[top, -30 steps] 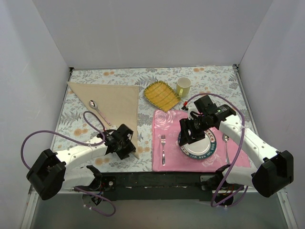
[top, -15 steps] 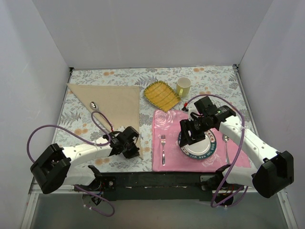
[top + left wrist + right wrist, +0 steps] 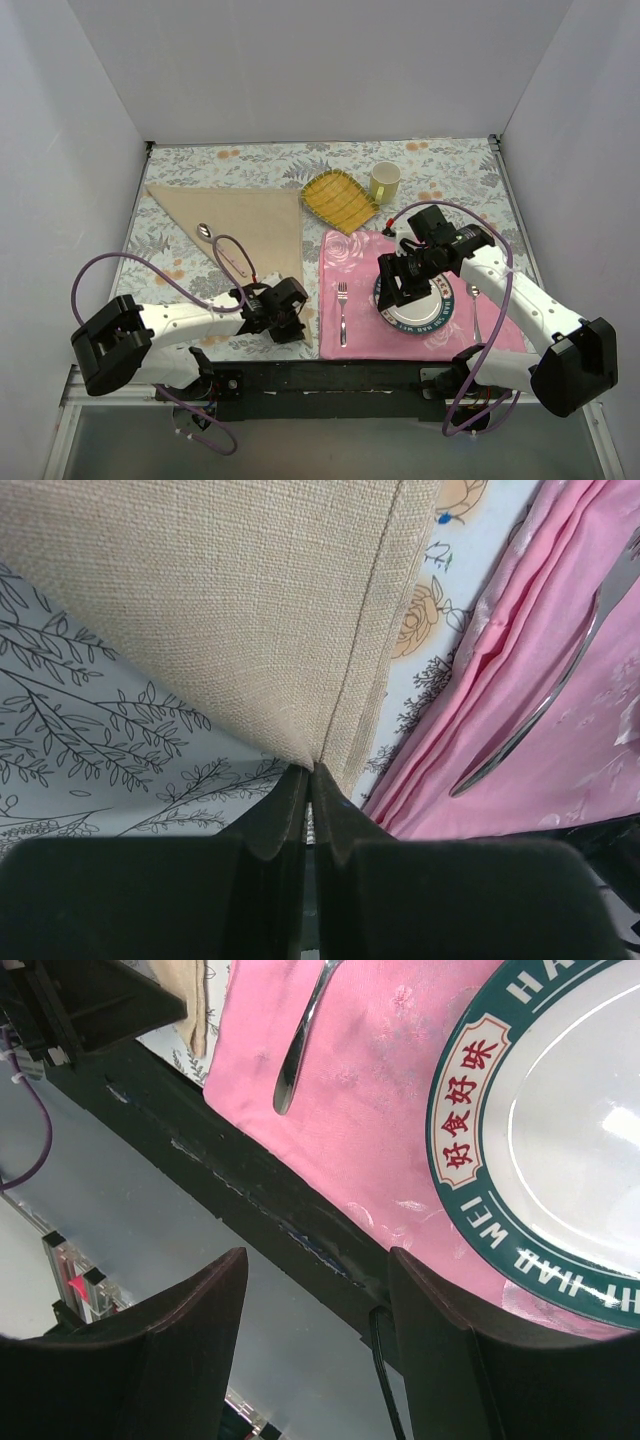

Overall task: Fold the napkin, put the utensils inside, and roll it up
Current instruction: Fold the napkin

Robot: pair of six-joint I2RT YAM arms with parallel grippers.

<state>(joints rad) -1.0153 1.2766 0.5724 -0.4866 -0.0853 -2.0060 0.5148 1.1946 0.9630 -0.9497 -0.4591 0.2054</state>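
The beige napkin (image 3: 245, 222) lies folded into a triangle on the left of the table, its near corner drawn down beside the pink mat. My left gripper (image 3: 291, 318) is shut on that corner; in the left wrist view the napkin (image 3: 220, 610) runs into the closed jaws of the gripper (image 3: 311, 772). One spoon (image 3: 205, 232) lies on the napkin. A fork (image 3: 342, 306) and a second spoon (image 3: 474, 300) lie on the pink mat. My right gripper (image 3: 400, 290) is open and empty above the plate's left rim; in its wrist view the gripper (image 3: 320, 1290) spans the mat's near edge.
The pink rose placemat (image 3: 350, 255) carries the green-rimmed plate (image 3: 440, 300). A yellow checked cloth (image 3: 340, 198) and a pale yellow mug (image 3: 384, 181) stand at the back. The black base rail (image 3: 330, 375) runs along the near edge. White walls enclose the table.
My left gripper has pulled the napkin's near corner to the right, toward the pink mat. The napkin and the spoon on it shifted right with it. The right arm barely moved.
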